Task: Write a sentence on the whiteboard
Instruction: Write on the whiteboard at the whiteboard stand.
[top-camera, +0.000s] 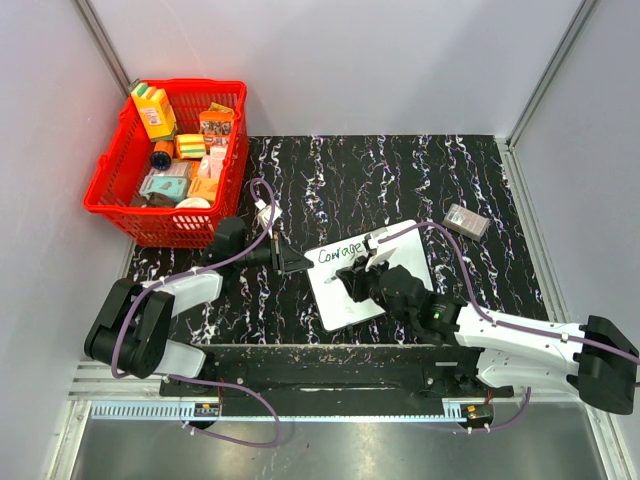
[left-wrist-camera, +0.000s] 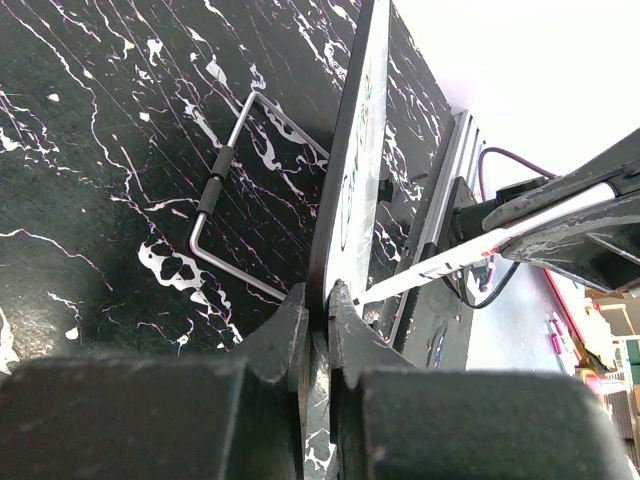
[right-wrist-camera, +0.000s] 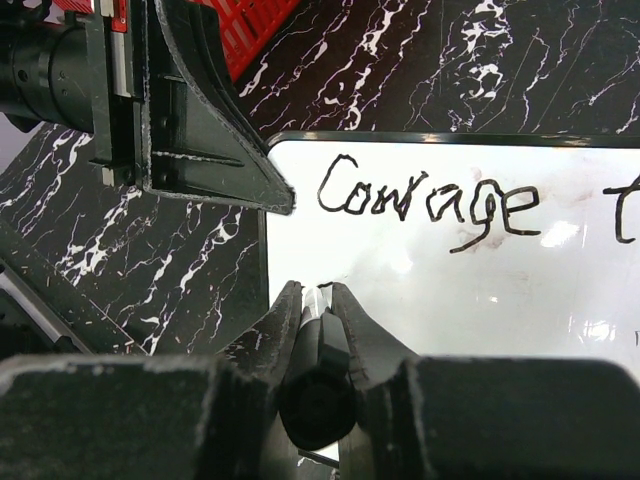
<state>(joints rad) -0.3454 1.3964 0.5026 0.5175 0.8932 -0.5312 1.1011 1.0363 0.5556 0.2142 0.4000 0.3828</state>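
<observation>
The left gripper pinches the edge of the whiteboard lying on the table, and the right gripper clamps a marker below "Courage", so a second line looks next, needing a gentle touchdown.

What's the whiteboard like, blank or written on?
Written on, partly. The whiteboard shows the dark word "Courage" near its top, with another letter starting at the picture's edge; below that it is bare.

The whiteboard is white, basket red, table black (white-veined).
</observation>
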